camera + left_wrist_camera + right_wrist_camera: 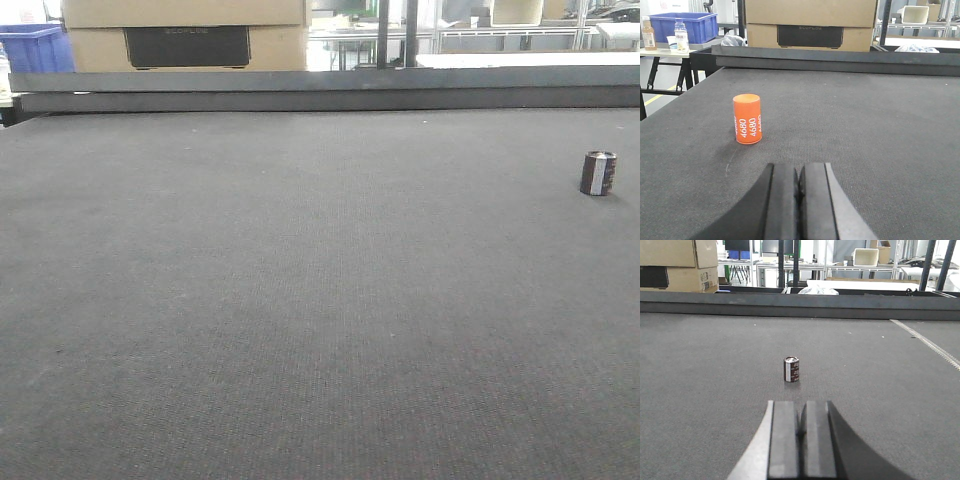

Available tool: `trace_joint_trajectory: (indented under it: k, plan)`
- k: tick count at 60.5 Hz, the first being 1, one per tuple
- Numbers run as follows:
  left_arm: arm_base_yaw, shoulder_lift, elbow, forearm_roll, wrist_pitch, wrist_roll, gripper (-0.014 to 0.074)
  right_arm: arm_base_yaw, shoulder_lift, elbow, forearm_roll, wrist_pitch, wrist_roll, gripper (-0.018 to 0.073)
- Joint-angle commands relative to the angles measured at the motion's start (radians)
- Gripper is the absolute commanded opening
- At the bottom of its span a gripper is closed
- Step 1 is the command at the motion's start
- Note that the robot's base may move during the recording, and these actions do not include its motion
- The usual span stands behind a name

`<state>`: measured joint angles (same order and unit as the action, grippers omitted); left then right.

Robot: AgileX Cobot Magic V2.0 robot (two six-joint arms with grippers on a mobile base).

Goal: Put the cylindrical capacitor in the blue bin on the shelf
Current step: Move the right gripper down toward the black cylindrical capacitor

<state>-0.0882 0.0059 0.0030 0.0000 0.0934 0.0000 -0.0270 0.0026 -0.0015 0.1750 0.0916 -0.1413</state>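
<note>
Orange cylinder printed "4680" (747, 119) stands upright on dark grey woven mat (880, 130); tan cardboard box (810, 12) sits beyond its far edge.

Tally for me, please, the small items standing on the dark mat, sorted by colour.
orange cylinder: 1
dark brown capacitor: 1
Total: 2

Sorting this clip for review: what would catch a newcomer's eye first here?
A bright orange can marked 4680 stands upright on the dark mat, ahead and left of the left gripper. A small dark capacitor stands alone straight ahead of the right gripper. Both grippers are shut and empty.
</note>
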Motion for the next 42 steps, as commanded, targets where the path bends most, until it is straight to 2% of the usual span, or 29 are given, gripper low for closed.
trace_joint_trajectory:
  k: [1, 22, 42]
  plan:
    - [0.000, -0.006, -0.003, -0.006, -0.013, 0.000, -0.0111, 0.000, -0.003, 0.001, -0.003, -0.019, -0.003, -0.0161]
    - [0.000, -0.006, -0.003, -0.006, -0.018, 0.000, -0.0111, 0.000, -0.003, 0.001, -0.003, -0.019, -0.003, -0.0161]
    - [0.002, -0.006, -0.003, -0.006, -0.109, 0.000, -0.0111, 0.000, -0.003, 0.001, -0.003, -0.038, -0.003, -0.0161]
